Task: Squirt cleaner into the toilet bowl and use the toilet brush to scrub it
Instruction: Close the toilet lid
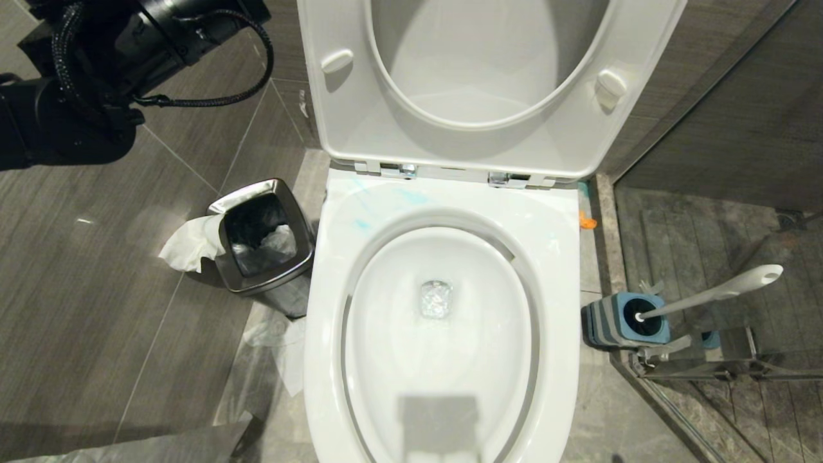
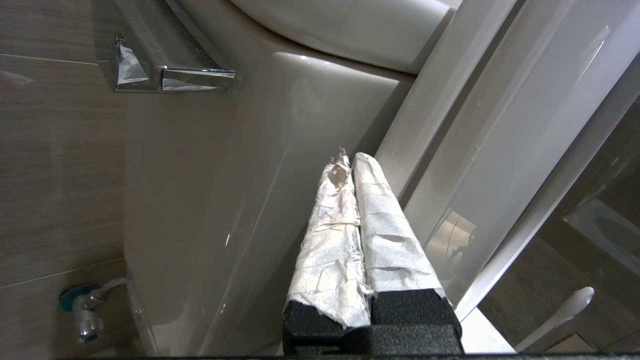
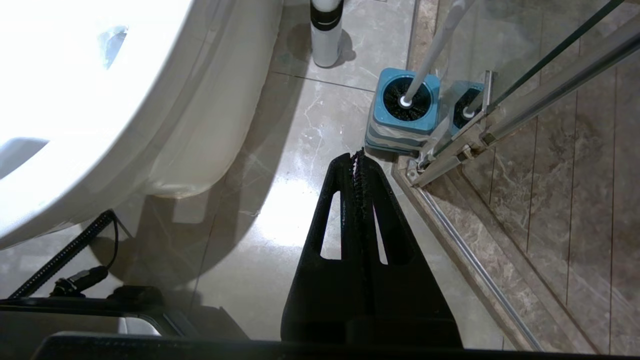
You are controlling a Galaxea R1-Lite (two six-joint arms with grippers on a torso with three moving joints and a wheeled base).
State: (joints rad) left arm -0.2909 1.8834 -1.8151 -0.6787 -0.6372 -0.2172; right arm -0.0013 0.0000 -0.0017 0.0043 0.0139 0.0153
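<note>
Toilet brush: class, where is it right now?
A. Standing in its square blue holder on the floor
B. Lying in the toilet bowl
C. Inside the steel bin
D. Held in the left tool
A: the toilet brush leans out of its blue holder beside the toilet bowl.

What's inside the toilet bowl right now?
The toilet bowl holds clear water over the drain; pale blue cleaner only streaks the rear rim. Beneath the rim is hidden.

A square steel bin (image 1: 263, 247) with a dark liner stands on the floor at nine o'clock. White tissue paper (image 1: 189, 244) hangs over its nine o'clock edge. More paper (image 1: 289, 350) lies on the tiles at its five o'clock. A glass shower door (image 1: 726, 370) runs at four o'clock.
</note>
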